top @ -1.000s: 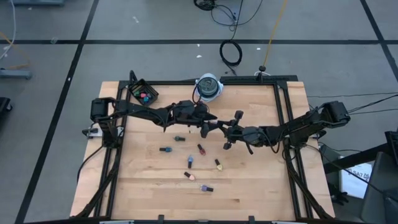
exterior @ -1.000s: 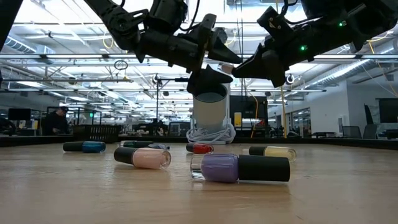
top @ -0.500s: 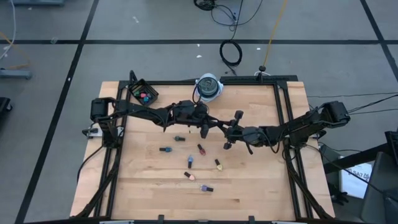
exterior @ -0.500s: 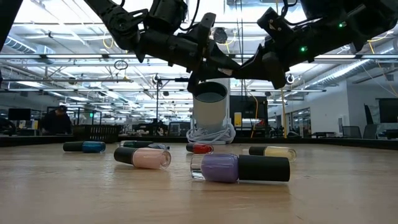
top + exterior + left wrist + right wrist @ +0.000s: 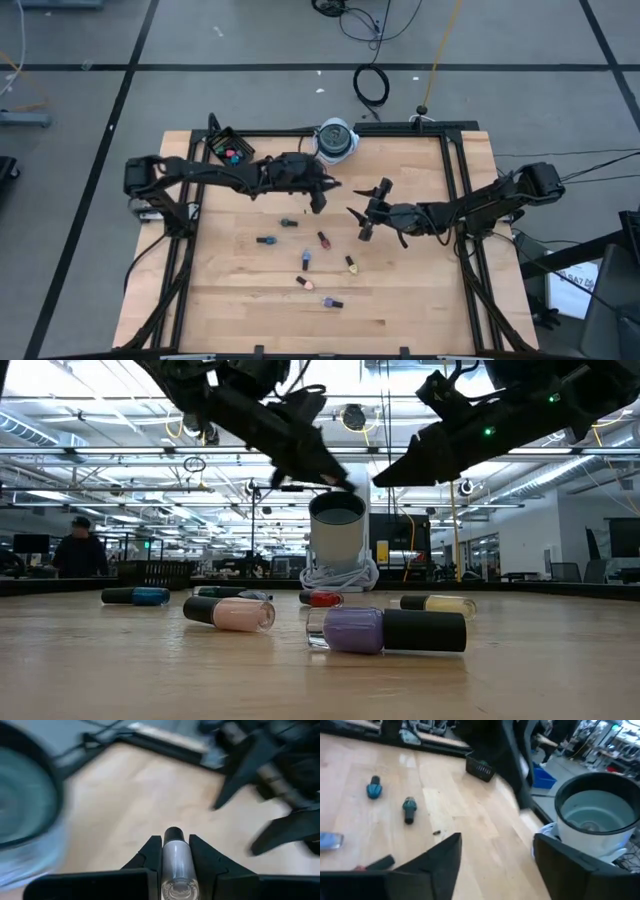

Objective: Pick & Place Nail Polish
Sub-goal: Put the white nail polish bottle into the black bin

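Observation:
My left gripper [image 5: 318,200] hangs above the table's middle, shut on a small pale grey nail polish bottle [image 5: 176,862] with a dark end. My right gripper [image 5: 360,216] stands open just to its right, fingers spread and holding nothing [image 5: 495,862]. Several more nail polish bottles lie on their sides on the wood below, among them a teal one [image 5: 265,241], a red one [image 5: 324,240] and a purple one [image 5: 385,630]. A black box [image 5: 230,150] at the far left holds a few bottles. My left gripper pinches the pale bottle between its two fingers [image 5: 151,856], one on each side of the bottle's middle [image 5: 176,855]. The bottle lies along the fingers, its dark end [image 5: 173,835] sticking out past the tips. It is lifted clear of the table.
A round white-and-blue container [image 5: 337,140] stands at the far edge behind both grippers, with a coiled cord at its foot [image 5: 340,575]. A black frame [image 5: 455,190] runs round the tabletop. A person [image 5: 80,550] shows in the room beyond.
My left gripper shut on the bottle that the right gripper held out. My right gripper then opened and let go. My left gripper drew back toward the table's left edge and rose, carrying the bottle away from the right gripper.

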